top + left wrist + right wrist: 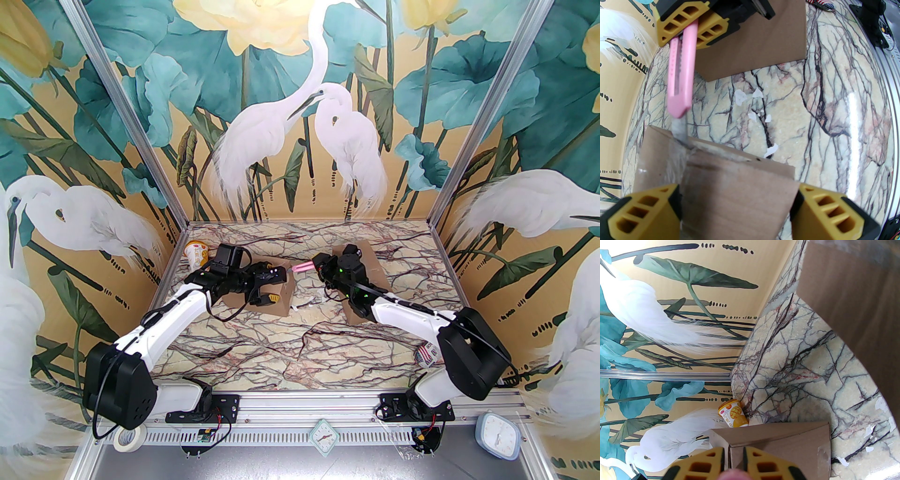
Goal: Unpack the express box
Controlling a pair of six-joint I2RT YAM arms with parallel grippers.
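Pink knife (680,77), brown box (740,187), veined table (834,105)

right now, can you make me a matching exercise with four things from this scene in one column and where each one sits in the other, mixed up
Things
1. pink utility knife
2. yellow cup
3. flag-patterned ball
4. roll of tape

Places
a. far left corner of the table
b. past the table's near left edge
c. clamped in the right gripper
d. on the table, near right, beside the right arm

Pairs: 1-c, 2-a, 3-d, 4-b
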